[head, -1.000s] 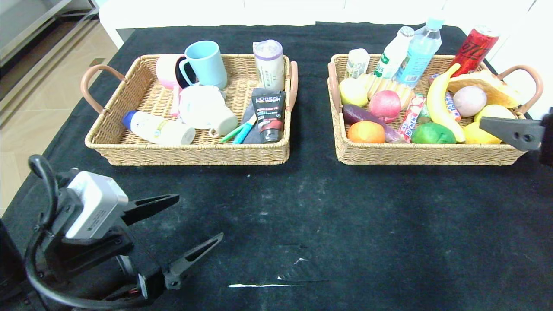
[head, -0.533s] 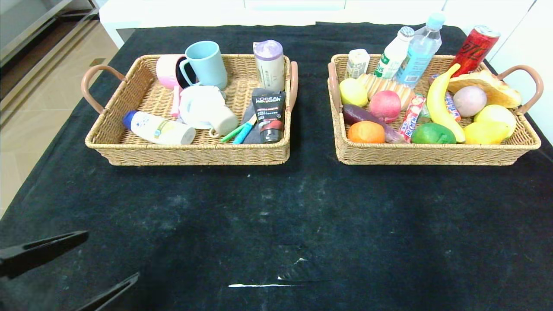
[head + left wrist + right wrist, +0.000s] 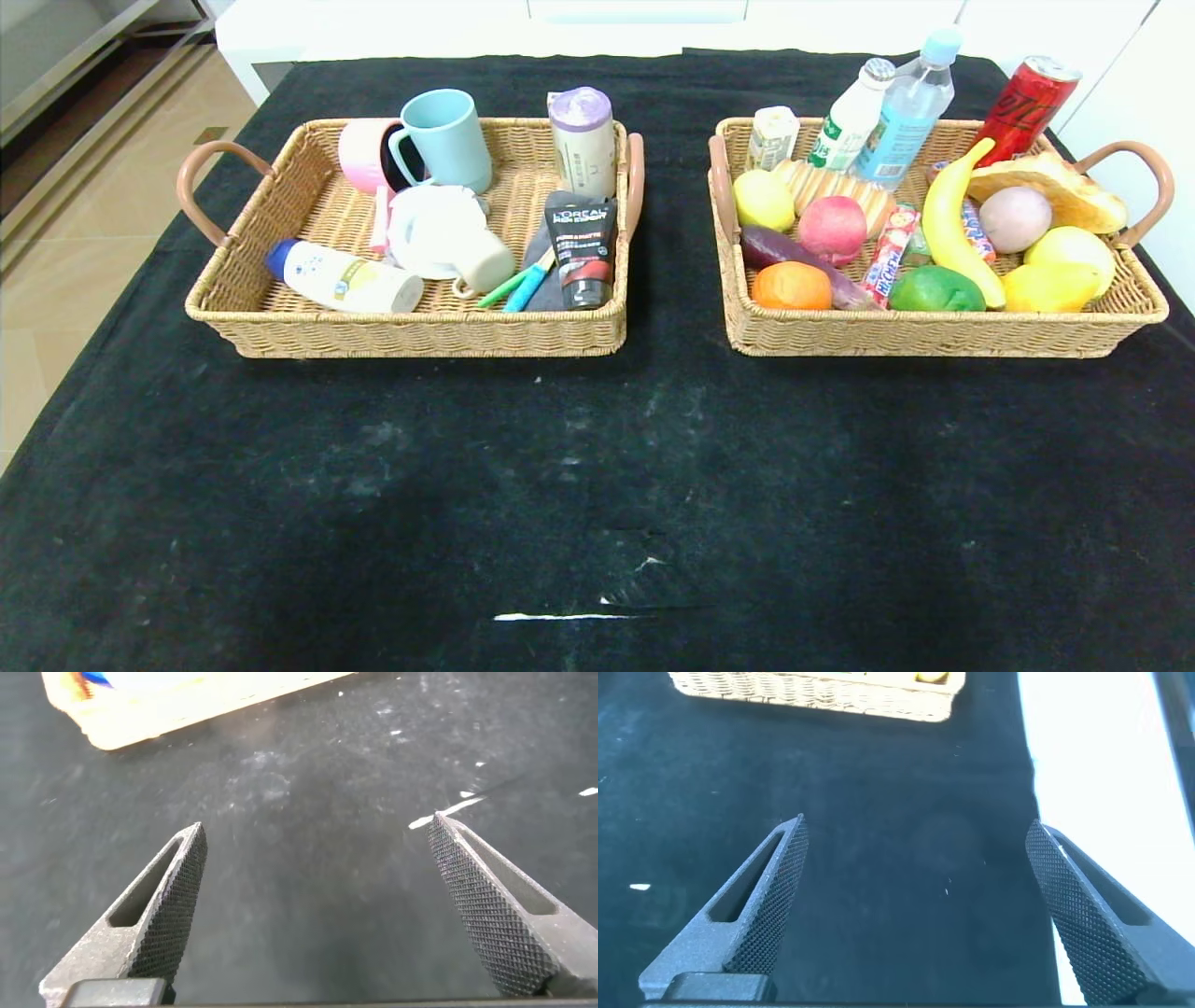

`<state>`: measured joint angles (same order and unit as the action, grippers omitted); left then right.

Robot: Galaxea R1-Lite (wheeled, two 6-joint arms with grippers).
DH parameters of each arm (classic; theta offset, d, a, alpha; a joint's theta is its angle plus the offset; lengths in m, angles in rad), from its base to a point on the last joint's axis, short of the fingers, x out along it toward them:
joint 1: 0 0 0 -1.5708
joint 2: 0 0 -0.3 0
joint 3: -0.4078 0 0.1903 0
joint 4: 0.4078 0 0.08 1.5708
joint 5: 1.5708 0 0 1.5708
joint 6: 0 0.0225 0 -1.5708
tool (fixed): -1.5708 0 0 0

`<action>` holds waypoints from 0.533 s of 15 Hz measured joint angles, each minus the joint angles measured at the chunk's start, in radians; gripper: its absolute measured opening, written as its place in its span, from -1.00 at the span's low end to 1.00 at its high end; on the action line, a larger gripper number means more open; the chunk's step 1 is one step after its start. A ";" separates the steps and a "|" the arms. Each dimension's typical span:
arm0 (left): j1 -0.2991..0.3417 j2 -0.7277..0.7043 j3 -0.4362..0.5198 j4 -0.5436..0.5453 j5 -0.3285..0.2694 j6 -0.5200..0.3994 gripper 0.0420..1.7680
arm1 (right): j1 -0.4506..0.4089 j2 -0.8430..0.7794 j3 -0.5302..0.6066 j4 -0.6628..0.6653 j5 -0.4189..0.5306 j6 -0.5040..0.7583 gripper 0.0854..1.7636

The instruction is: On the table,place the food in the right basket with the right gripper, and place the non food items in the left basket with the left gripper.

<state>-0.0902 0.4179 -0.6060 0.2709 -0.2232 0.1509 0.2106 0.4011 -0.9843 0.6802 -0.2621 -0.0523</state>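
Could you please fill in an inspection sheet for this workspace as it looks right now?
Surface: table under black, dusty cloth; a white streak near the front edge.
Job's things: eggplant, orange, peach and candy stick lie in the right basket; white bottle and white dish in the left basket.
Clutter: mugs, tubes, drinks and other fruit fill the baskets.
Grippers: left hand and right hand open, empty, above bare cloth; out of the head view.
Cables: nothing seen.
Surroundings: tiled floor to the left.
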 joint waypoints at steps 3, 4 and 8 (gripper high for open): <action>0.051 -0.084 -0.069 0.111 -0.020 -0.004 0.94 | -0.075 -0.085 -0.001 0.133 0.011 0.036 0.92; 0.066 -0.103 -0.087 0.123 -0.022 -0.003 0.94 | -0.084 -0.099 -0.021 0.149 0.009 0.060 0.92; 0.112 -0.150 -0.117 0.133 -0.024 -0.003 0.94 | -0.132 -0.121 -0.059 0.151 0.025 0.001 0.92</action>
<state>0.0219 0.2679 -0.7230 0.4034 -0.2472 0.1481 0.0787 0.2800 -1.0434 0.8317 -0.2374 -0.0513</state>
